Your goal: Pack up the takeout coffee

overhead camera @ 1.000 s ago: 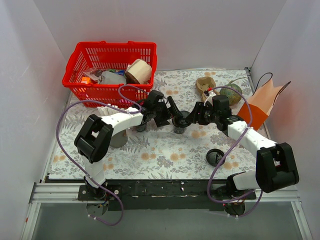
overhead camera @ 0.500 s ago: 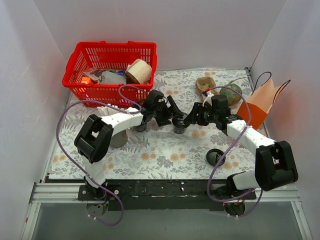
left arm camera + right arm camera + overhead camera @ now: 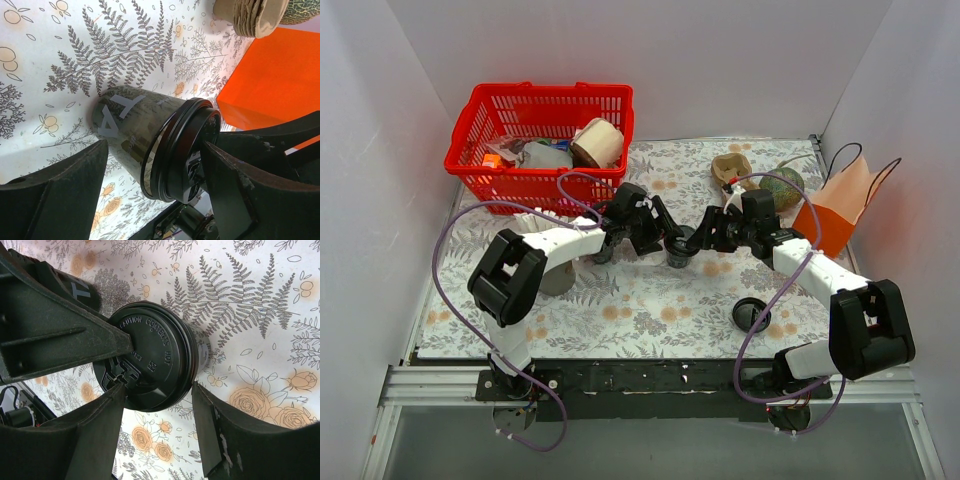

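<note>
1. The coffee cup [image 3: 678, 252] sits mid-table with its lid on, well clear of edges and walls
2. The left gripper [image 3: 155, 150] flanks its side with fingers apart; the right gripper [image 3: 159, 387] flanks its lid with fingers apart, crowding the left one
3. Orange bag [image 3: 840, 205] to the right, red basket [image 3: 510, 190] back left, loose lid [image 3: 751, 313] near the front

I'm driving this in a lab test booth: plain white walls [image 3: 720, 70] stand beyond and beside the left gripper [image 3: 672, 240], a floral-cloth table [image 3: 640, 300] lies beneath it, and an aluminium mounting rail [image 3: 440, 383] runs along the table's front edge.

The floral table [image 3: 630, 300] bears a red basket [image 3: 550, 88], takeout coffee [image 3: 678, 255], black lid [image 3: 751, 314], orange bag [image 3: 840, 205].
</note>
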Action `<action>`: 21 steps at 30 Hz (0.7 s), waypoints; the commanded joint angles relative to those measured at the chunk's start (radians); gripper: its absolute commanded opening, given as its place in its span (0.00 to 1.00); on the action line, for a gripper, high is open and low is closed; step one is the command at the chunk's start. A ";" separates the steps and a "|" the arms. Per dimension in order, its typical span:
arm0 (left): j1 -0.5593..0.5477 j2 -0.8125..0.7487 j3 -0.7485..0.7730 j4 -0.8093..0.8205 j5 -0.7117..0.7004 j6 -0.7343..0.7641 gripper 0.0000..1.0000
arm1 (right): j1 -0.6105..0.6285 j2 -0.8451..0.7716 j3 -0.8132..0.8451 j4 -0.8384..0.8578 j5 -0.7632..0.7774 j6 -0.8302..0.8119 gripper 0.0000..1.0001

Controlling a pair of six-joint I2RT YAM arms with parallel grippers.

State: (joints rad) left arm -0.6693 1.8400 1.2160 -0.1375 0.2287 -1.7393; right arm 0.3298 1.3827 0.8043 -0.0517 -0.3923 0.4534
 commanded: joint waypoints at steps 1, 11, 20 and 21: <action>0.010 -0.064 -0.016 0.019 0.026 0.000 0.74 | 0.009 0.007 0.049 0.012 -0.032 -0.007 0.63; 0.014 -0.070 -0.027 0.039 0.069 -0.008 0.73 | 0.028 -0.004 0.076 -0.013 -0.016 -0.021 0.62; 0.020 -0.108 -0.078 0.033 0.031 -0.002 0.68 | 0.040 0.010 0.073 -0.050 0.059 -0.028 0.62; 0.020 -0.107 -0.079 0.033 0.034 -0.003 0.67 | 0.040 0.007 0.070 -0.050 0.067 -0.028 0.62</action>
State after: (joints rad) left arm -0.6559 1.7947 1.1538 -0.1104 0.2726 -1.7481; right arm 0.3622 1.3903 0.8379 -0.0841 -0.3721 0.4397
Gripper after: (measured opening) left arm 0.691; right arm 0.618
